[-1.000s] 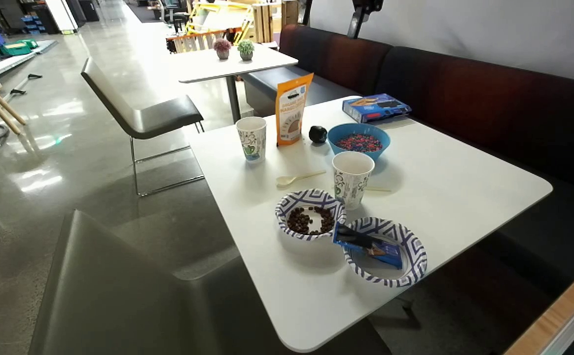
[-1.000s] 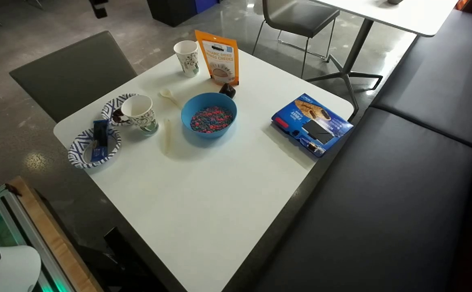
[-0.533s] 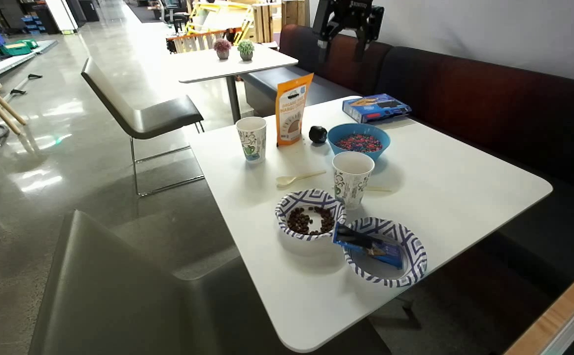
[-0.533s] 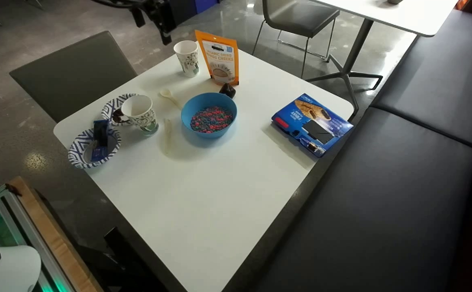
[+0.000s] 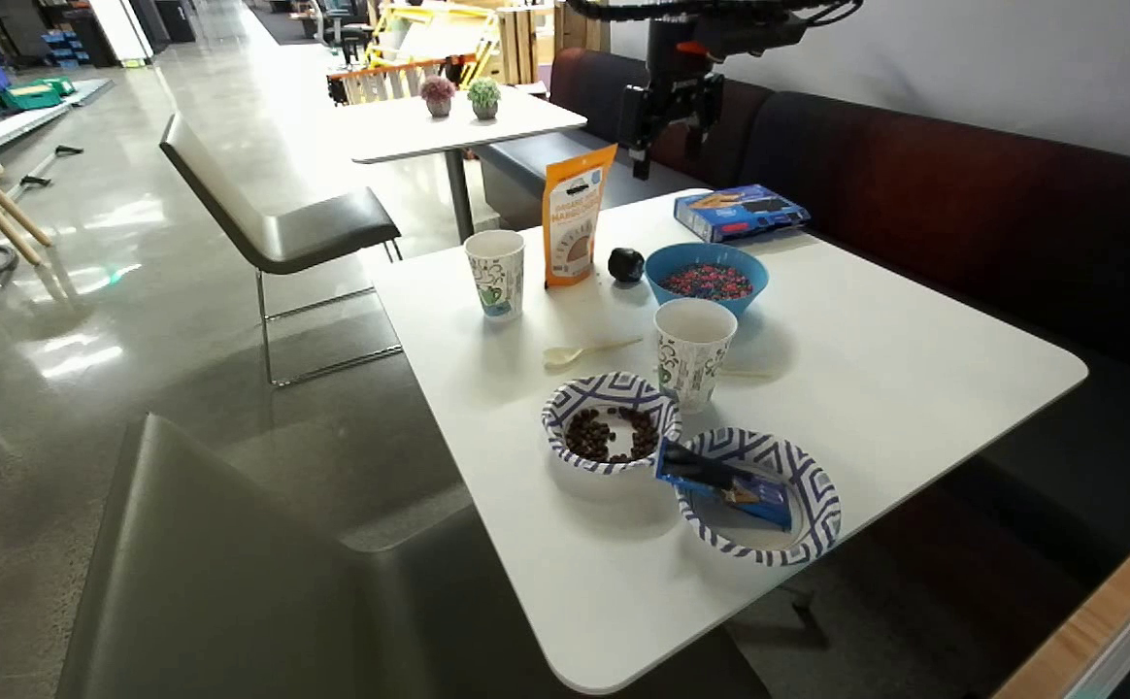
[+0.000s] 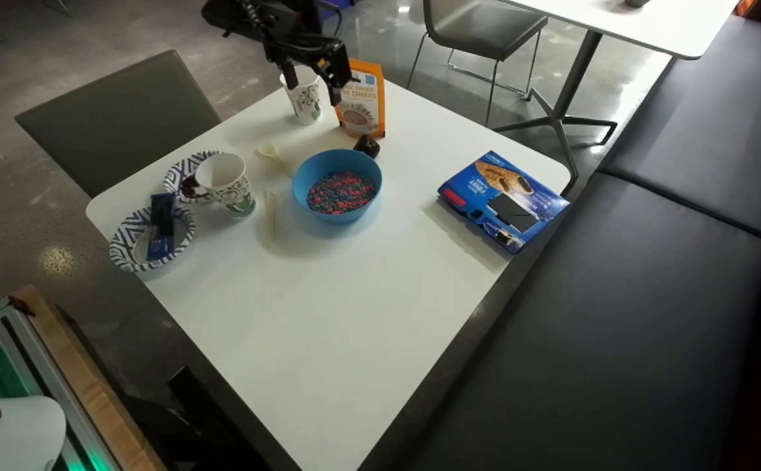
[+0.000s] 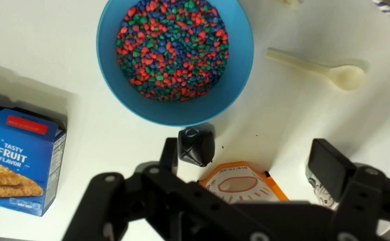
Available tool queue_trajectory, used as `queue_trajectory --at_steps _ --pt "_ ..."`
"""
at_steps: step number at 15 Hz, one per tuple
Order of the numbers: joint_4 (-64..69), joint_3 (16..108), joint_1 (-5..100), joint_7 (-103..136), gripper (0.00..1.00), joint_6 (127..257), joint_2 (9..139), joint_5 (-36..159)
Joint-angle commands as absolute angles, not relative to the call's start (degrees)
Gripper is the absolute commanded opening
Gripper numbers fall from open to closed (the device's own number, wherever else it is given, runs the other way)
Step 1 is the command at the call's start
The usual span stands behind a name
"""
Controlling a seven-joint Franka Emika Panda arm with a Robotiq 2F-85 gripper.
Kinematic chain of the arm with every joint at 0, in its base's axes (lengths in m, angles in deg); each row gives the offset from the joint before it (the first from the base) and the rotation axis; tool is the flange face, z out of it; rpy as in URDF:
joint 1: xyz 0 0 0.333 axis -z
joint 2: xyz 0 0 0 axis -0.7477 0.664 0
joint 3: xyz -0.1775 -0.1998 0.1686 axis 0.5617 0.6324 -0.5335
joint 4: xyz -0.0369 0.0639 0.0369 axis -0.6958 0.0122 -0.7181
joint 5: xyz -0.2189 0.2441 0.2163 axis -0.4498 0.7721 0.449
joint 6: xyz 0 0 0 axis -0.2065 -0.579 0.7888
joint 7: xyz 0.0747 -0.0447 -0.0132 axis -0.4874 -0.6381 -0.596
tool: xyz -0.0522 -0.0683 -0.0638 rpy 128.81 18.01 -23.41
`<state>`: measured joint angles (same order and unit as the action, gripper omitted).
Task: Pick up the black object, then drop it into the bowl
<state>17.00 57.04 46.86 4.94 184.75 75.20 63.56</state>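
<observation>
The black object is a small shiny faceted lump standing on the white table beside the blue bowl, in both exterior views (image 5: 626,264) (image 6: 367,146) and in the wrist view (image 7: 196,146). The round blue bowl holds red, blue and green bits; it shows in both exterior views (image 5: 665,289) (image 6: 335,216) and at the top of the wrist view (image 7: 181,113). My gripper is open and empty, high above the table's far end, in both exterior views (image 5: 668,155) (image 6: 315,91). In the wrist view the gripper (image 7: 248,155) has its left fingertip just left of the black object.
An orange pouch (image 5: 575,218) stands close to the black object. A paper cup (image 5: 495,277) stands beyond it, another (image 5: 693,354) nearer the bowl. A blue box (image 6: 503,201) lies apart. A spoon (image 7: 345,77) and two patterned plates (image 5: 555,442) (image 5: 822,505) are also there.
My gripper has come into view from above and moved down over the far end of the table, towards the pouch and the black object. The things on the table have not moved.
</observation>
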Motion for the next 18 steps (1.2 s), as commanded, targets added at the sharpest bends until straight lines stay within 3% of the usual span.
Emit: queue_trajectory --at_steps 1,18 --pt "10.5 56.8 46.8 4.2 1.00 186.2 82.1 61.7" --pt "5.3 55.4 48.5 1.1 1.00 187.9 89.4 63.7"
